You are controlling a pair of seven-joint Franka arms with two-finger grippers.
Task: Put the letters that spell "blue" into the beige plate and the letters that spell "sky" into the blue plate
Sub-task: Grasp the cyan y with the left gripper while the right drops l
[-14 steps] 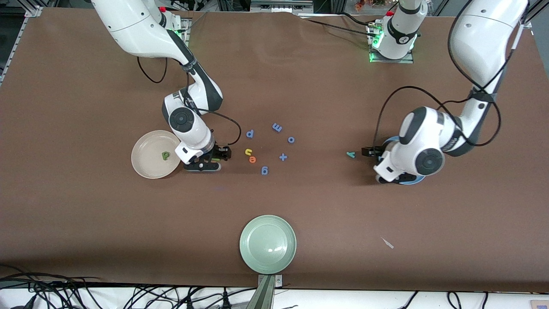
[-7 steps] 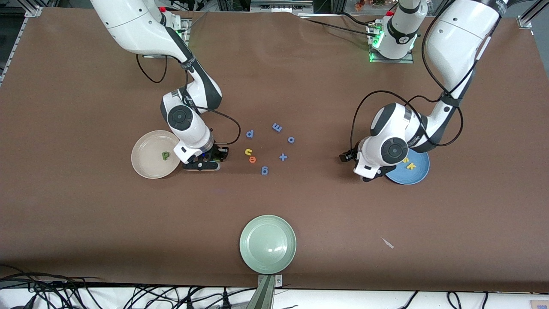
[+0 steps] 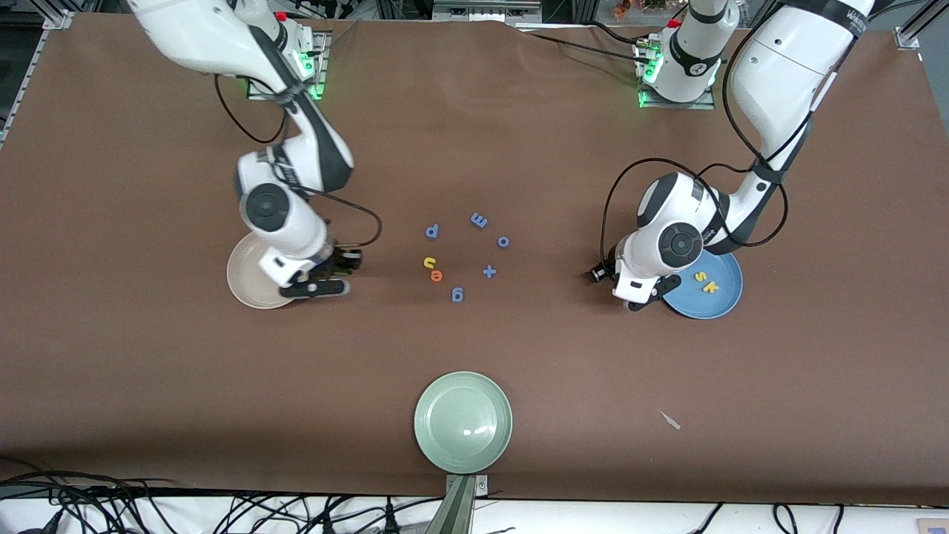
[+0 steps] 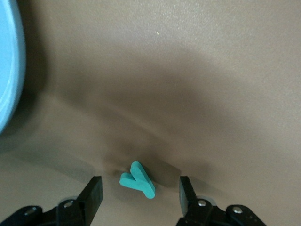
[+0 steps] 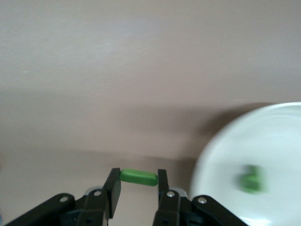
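The right gripper [image 5: 137, 184] is clamped on the light-green l [image 5: 138, 177], the bar held crosswise between its fingers; in the front view it hangs over the bench [image 3: 148, 356] just beside the rim of the beige plate [image 3: 248, 278], which lies toward the right arm's end; the dark-green b [image 5: 253, 179] lies in that plate, seen from the right wrist view.

The left gripper [image 4: 139, 190] is low over the bench with its fingers apart, one on each side of the teal y [image 4: 137, 179]; neither finger touches the letter, which lies flat on the bench; the blue plate [image 3: 715, 300] sits just beside it, toward the left arm's end, with the yellow s [image 3: 698, 277] and yellow k [image 3: 711, 287] lying in it.

The yellow u [image 3: 429, 262] and orange e [image 3: 437, 276] lie on the bench near its middle, close together, among the all-blue letters [image 3: 479, 220]; a pale green plate [image 3: 463, 422] sits nearer to the front camera than those letters.
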